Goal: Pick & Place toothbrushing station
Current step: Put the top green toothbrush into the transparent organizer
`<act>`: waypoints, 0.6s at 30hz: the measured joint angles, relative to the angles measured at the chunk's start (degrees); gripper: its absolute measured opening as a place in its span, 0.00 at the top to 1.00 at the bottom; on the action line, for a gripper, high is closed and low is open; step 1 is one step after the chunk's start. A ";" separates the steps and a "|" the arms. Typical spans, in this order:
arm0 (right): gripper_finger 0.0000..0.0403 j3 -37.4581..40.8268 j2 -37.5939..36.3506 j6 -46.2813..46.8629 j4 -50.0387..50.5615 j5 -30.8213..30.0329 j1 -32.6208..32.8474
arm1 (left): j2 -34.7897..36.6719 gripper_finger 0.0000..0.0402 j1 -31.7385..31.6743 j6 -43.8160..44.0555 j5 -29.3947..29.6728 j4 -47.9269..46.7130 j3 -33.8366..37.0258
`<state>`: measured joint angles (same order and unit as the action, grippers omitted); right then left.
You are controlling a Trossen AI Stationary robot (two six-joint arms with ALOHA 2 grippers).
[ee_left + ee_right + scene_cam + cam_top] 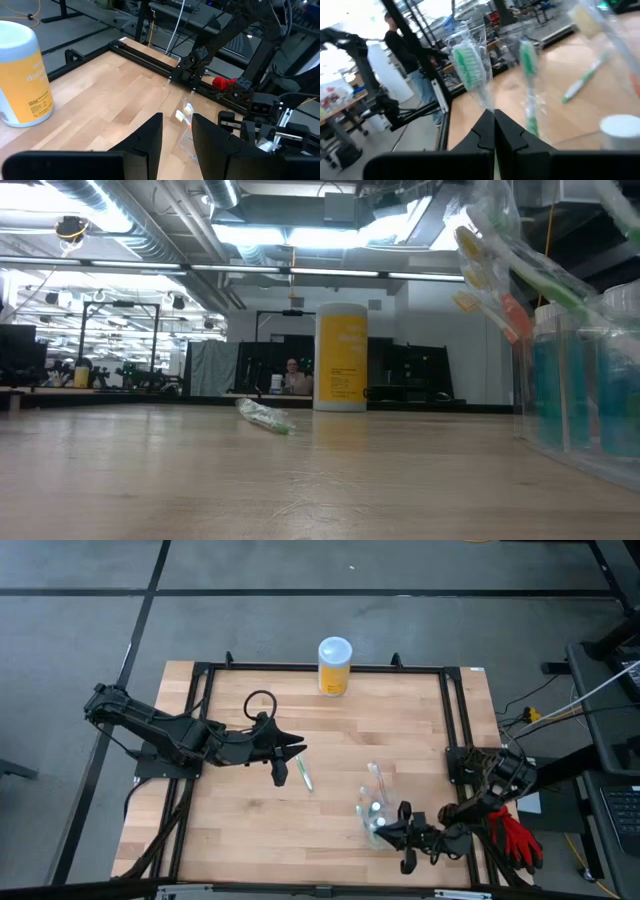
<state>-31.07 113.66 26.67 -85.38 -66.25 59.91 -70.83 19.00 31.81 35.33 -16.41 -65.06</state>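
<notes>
Left claw (pixel 290 752) is hovering over mid-table, fingers (pixel 150 140) standing partly apart and gripping nothing. A green brush (pixel 304 776) is lying loose on the wood just beside that claw, toward the near edge, its long axis running roughly front to back with a slight slant. Left arm is by far the nearer one to it, so a short reach toward the near edge, with the jaws set across the handle, looks like the coming move. Right claw (pixel 405 833) is sitting fully closed near the front right corner, against the cup (pixel 376 812), which is holding wrapped brushes (pixel 466 62) and two white-capped bottles. Whether it is pinching anything I cannot tell.
</notes>
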 joint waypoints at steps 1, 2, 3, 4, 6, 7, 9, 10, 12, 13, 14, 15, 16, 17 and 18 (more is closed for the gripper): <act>0.99 0.02 0.01 0.93 -0.02 -0.89 0.23 | 0.00 0.75 0.00 0.01 0.00 0.01 0.00; 0.99 0.02 0.01 1.46 -0.14 -1.53 0.36 | 0.00 0.75 0.00 0.07 0.00 0.01 0.00; 0.98 0.02 0.01 1.84 -0.38 -1.98 0.43 | 0.00 0.75 0.00 0.27 0.00 -0.01 0.00; 0.96 0.02 0.01 2.62 -0.79 -2.17 0.49 | 0.00 0.75 0.00 0.47 0.00 0.01 0.00; 0.93 0.02 0.01 4.79 -1.05 -2.01 0.49 | 0.00 0.75 0.00 0.48 0.00 -0.01 0.00; 0.92 0.02 -0.01 5.93 -1.05 -1.89 0.52 | 0.00 0.75 0.00 0.48 0.00 -0.01 0.00; 0.89 0.02 -0.01 7.53 -1.28 -1.85 0.67 | 0.00 0.75 0.00 0.48 0.00 -0.01 0.00; 0.87 0.02 0.00 7.63 -1.77 -1.84 0.73 | 0.00 0.75 0.00 0.48 0.00 -0.01 0.00; 0.84 0.02 -0.01 7.26 -3.25 -1.79 0.99 | 0.00 0.75 0.00 0.48 0.00 -0.01 0.00; 0.83 0.02 -0.01 6.93 -3.77 -1.80 1.11 | 0.00 0.75 0.00 0.48 0.00 -0.01 0.00; 0.81 0.02 -0.01 6.69 -4.37 -1.84 1.26 | 0.00 0.75 0.00 0.47 -0.02 -0.01 0.00; 0.80 0.00 -0.04 6.31 -4.48 -1.71 1.38 | 0.00 0.75 0.00 0.47 -0.02 -0.02 0.00; 0.78 -0.02 -0.23 6.31 -4.44 -1.64 1.45 | 0.00 0.75 0.00 0.47 -0.02 -0.01 0.00; 0.77 -0.13 -0.58 6.31 -4.44 -1.58 1.54 | 0.00 0.75 0.00 0.46 -0.02 -0.02 0.00; 0.75 -0.42 -1.08 5.93 -4.46 -1.13 1.54 | 0.00 0.75 0.00 0.46 -0.05 -0.06 0.00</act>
<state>-31.49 112.58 32.60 -89.84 -67.38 61.45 -70.83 19.00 32.28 35.28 -16.47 -65.06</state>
